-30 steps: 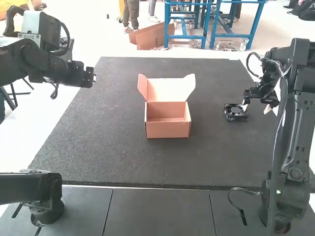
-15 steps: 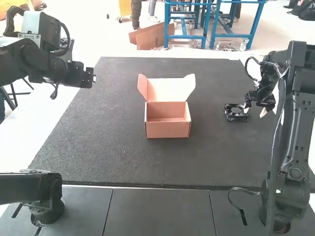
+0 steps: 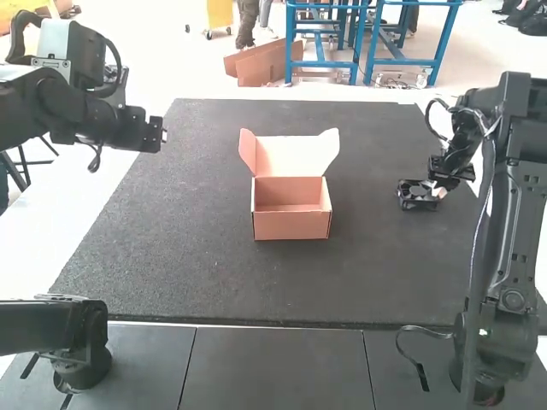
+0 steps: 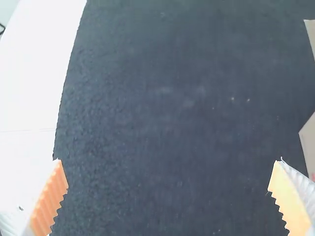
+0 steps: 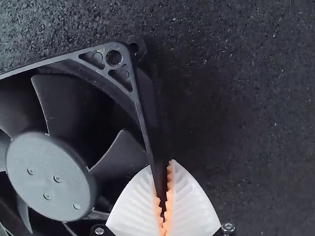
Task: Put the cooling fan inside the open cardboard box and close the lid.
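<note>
Right arm: the right gripper (image 3: 438, 188) is at the right side of the black mat (image 3: 171, 222), down at the cooling fan (image 3: 415, 195). In the right wrist view the two white ribbed fingers (image 5: 133, 206) of the right gripper (image 5: 164, 177) are pressed together on one thin side wall of the fan's (image 5: 54, 182) square black frame, with the orange pads on either face of that wall and no gap visible. The grip is at the frame's edge, near a corner with a mounting hole; the hub and blades lie off to one side of the fingers. The mat shows dark just under the frame; cannot tell whether the fan still touches the mat or is just clear of it. The fan sits well apart from the cardboard box (image 3: 291, 209), to the box's right. The box stands upright near the mat's middle, lid flap (image 3: 287, 152) raised at its far side, with nothing visible inside from the high view. Left arm: the left gripper (image 3: 155, 134) hangs above the mat's far left edge, well apart from both box and fan. In the left wrist view the left gripper (image 4: 167, 164) has its orange-padded fingers (image 4: 49, 196) spread wide with bare mat between them, gripping nothing. A sliver of tan cardboard (image 4: 309, 140) shows at that view's margin.
</note>
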Motion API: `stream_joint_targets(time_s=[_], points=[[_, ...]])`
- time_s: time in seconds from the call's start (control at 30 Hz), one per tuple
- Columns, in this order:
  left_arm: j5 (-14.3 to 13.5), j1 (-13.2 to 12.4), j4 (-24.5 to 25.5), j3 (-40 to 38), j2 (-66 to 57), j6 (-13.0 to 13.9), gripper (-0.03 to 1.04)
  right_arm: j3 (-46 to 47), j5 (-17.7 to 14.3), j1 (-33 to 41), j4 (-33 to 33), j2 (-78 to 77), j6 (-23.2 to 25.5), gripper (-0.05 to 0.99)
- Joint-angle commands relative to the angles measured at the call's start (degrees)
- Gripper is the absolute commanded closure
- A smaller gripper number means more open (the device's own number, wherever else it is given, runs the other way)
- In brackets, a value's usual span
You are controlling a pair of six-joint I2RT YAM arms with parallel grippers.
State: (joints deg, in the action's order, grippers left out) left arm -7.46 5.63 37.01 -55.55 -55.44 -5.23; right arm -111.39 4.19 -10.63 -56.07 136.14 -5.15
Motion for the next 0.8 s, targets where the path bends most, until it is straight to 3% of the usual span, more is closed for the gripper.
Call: stream_joint_targets(time_s=[0.0, 0.33, 0.47, 0.63, 0.77], points=[[0.3, 0.0, -1.1, 1.4, 1.1, -0.2, 0.04, -2.6, 2.8, -1.4, -1.0, -7.5, 1.3, 0.95], [0.3, 0.2, -3.4, 5.2, 1.1, 0.0, 0.04, 4.9, 10.2, -0.7, -9.7, -27.2, 1.5, 0.94], [0.3, 0.2, -3.8, 6.2, 1.1, 0.3, 0.04, 9.4, 10.2, 0.8, -10.5, -35.5, 3.5, 0.94], [0.3, 0.2, -4.4, 6.9, 1.1, 0.8, 0.04, 13.7, 10.5, 4.9, -10.5, -43.4, 9.9, 0.94], [0.3, 0.2, -4.9, 7.3, 1.1, 0.8, 0.04, 15.8, 13.2, 11.2, -10.5, -47.5, 16.0, 0.94]])
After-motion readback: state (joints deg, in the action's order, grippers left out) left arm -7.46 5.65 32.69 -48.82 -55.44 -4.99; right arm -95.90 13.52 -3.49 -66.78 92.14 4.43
